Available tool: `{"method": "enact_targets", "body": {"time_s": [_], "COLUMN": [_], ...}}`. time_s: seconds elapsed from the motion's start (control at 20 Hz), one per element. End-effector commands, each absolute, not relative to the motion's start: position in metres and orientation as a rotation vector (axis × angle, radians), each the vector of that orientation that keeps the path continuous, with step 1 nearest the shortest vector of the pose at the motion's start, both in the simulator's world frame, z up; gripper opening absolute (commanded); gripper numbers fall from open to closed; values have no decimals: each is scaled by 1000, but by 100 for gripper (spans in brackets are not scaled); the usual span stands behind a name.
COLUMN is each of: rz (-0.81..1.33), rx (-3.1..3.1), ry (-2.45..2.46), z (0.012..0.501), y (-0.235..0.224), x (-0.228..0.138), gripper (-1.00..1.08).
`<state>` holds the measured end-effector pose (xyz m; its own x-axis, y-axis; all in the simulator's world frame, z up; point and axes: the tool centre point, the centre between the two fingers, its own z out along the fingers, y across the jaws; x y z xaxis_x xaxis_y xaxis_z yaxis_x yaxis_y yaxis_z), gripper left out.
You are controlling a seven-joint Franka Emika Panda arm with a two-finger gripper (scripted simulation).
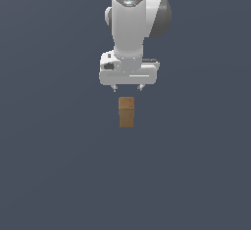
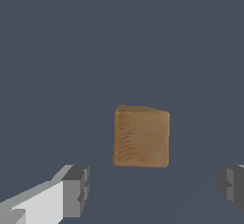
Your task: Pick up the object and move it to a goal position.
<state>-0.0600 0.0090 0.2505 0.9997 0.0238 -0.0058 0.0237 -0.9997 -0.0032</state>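
Arm (image 1: pixel 135 13) cut off at exterior view's top edge; hand's fingers (image 2: pixel 76 189) cropped in wrist view.

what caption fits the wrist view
Open end effector poised over the upright wooden block, not yet touching it.

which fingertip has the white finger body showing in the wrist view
The fingertip nearer the block; white body runs behind it. The other fingertip shows only dark pad at the frame's edge.
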Motion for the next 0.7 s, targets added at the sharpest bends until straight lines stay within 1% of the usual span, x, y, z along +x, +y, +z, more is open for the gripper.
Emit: {"method": "enact_targets", "body": {"time_s": [0.0, 0.35, 0.65], "rz": [7, 1, 2], "rx": [-3139, -3141, -3142], "ry": [-28, -10, -7], "z": [232, 200, 194], "y": [8, 6, 6], "x": [-59, -59, -60], "gripper": [100, 100, 100]}}
